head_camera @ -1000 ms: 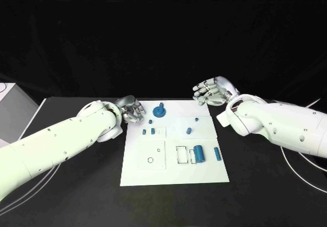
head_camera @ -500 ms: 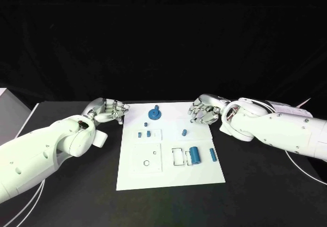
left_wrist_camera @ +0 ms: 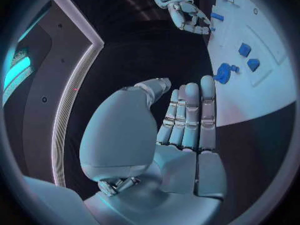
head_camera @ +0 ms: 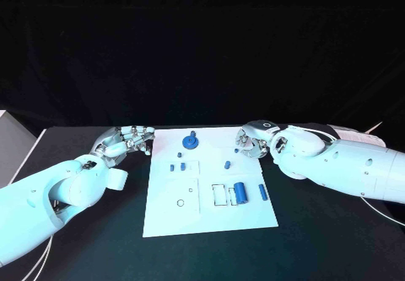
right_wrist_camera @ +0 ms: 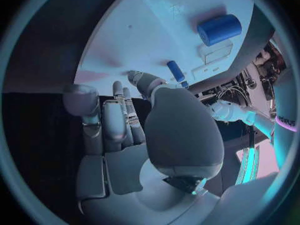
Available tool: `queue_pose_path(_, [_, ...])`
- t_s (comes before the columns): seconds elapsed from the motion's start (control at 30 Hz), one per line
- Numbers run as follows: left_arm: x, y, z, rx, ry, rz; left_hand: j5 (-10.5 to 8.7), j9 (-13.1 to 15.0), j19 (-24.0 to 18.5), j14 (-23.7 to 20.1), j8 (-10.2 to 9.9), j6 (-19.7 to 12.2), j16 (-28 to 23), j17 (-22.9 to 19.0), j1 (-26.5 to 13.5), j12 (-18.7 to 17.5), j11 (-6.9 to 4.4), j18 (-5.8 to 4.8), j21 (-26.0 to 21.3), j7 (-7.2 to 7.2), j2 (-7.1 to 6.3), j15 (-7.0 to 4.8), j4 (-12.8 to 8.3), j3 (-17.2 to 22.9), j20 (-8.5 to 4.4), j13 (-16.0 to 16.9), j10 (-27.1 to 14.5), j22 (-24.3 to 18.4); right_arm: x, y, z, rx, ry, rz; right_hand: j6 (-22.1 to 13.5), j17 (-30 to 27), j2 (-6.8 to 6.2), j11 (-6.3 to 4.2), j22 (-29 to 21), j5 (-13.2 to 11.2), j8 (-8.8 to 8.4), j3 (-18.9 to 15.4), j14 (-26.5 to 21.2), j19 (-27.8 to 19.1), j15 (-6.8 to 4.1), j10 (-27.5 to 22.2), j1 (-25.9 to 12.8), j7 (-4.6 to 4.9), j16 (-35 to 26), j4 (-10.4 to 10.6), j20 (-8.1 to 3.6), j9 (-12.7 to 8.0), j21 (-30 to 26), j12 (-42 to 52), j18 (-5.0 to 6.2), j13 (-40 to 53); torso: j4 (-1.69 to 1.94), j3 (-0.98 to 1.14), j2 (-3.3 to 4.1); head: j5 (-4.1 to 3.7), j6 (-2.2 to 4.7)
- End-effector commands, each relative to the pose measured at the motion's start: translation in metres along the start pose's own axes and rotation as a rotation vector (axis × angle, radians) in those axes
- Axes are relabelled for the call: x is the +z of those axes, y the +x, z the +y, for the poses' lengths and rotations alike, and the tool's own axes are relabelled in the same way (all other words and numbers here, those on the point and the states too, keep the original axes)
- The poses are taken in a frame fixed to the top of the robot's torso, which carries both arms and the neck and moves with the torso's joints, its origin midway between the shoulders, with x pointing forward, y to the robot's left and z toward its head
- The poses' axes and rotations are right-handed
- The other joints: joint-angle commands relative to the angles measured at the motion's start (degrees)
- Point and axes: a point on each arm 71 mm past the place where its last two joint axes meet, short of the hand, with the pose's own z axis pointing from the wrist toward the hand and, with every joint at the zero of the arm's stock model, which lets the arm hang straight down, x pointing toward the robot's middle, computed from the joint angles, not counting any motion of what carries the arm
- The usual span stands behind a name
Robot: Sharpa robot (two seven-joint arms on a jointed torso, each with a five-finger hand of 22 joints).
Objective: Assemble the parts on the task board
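The task board (head_camera: 211, 193) lies flat in the middle of the black table (head_camera: 337, 240), with small blue parts on it: a gear-like piece (head_camera: 191, 140) near the far edge, two short pegs (head_camera: 177, 167) below it, a single peg (head_camera: 227, 165) toward the right, and a fat cylinder (head_camera: 240, 192) with a thin one (head_camera: 263, 192) beside it. Over the last second I have lifted the left hand away off the board and lowered the right hand in toward the board's far right corner. The left hand (head_camera: 128, 139) now hangs just beside the far left edge, fingers (left_wrist_camera: 190, 116) straight, side by side and holding nothing. The right hand (head_camera: 251, 142) sits at the far right edge, fingers loosely bent and empty. No part is gripped, so I judge assembly has not yet begun; the next move is a pick.
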Motion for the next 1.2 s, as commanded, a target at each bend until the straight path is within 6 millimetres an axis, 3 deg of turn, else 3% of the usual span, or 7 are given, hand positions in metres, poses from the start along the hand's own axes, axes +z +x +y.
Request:
queue_pose_path(0.03, [-0.001, 0.002, -0.003, -0.054, 0.036, 0.016, -0.05, 0.06, 0.2, -0.35, 0.1, 0.13, -0.23, -0.09, 0.0, 0.17, -0.3, 0.44, -0.35, -0.08, 0.58, -0.2, 0.13, -0.33, -0.14, -0.05, -0.05, -0.07, 0.001, 0.001, 0.001, -0.074, 0.022, -0.008, -0.45, 0.47, -0.17, 0.08, 0.77, -0.33, -0.38, -0.03, 2.89, 0.55, 0.41, -0.37, -0.38, 0.07, 0.67, 0.51, 0.24, 0.1, 0.88, -0.05, -0.96, -0.08, -0.1, 0.08, 0.1, 0.15, -0.06])
queue_pose_path(0.23, [-0.002, 0.002, -0.004, -0.055, 0.034, 0.013, -0.07, 0.11, 0.29, -0.33, 0.15, 0.2, -0.25, -0.13, 0.03, 0.17, -0.3, 0.44, -0.46, -0.08, 0.64, -0.21, 0.16, -0.44, -0.15, -0.06, -0.06, -0.16, 0.003, 0.008, 0.005, -0.07, 0.012, 0.008, -0.31, 1.2, 0.06, 0.02, 2.49, -2.61, -0.31, 0.78, 2.73, 0.26, 0.42, -0.21, -0.11, 0.01, 2.07, 1.13, 0.4, 0.5, 2.43, 0.08, -0.99, 0.09, -0.12, 0.14, 0.07, 0.25, -0.14])
queue_pose_path(0.77, [-0.003, 0.003, -0.003, -0.052, 0.024, 0.018, -0.03, 0.18, 0.59, -0.28, 0.13, 0.12, -0.31, -0.26, 0.62, 0.22, -0.33, 0.45, -0.66, -0.03, 0.73, -0.28, -0.17, -0.58, -0.26, -0.08, -0.06, -0.35, 0.009, 0.019, 0.013, -0.043, -0.004, 0.031, 0.27, 2.28, 0.5, 0.11, 5.27, -2.51, -0.02, 1.77, 2.87, 0.37, 0.5, -0.18, -0.04, 0.16, 3.59, 1.68, 0.55, 0.92, 4.8, 0.01, -1.28, 0.15, -0.05, 0.15, 0.04, 0.28, -0.43])
queue_pose_path(1.2, [-0.004, 0.002, -0.003, -0.045, 0.011, 0.018, -0.02, 0.16, 0.85, -0.28, -0.11, -0.29, -0.42, -0.42, 0.99, 0.18, -0.18, 0.42, -0.85, 0.2, 0.64, -0.24, -0.38, -0.84, -0.31, -0.15, -0.2, -0.52, 0.012, 0.022, 0.02, -0.026, -0.025, 0.044, 2.46, 2.95, 2.23, -0.14, 7.53, -1.87, 1.37, 3.88, 2.76, -0.07, 0.4, 0.27, 0.46, -0.32, 5.07, 1.96, 0.68, 2.12, 6.74, 0.12, -1.35, 0.11, -0.06, 0.14, 0.04, 0.23, -0.69])
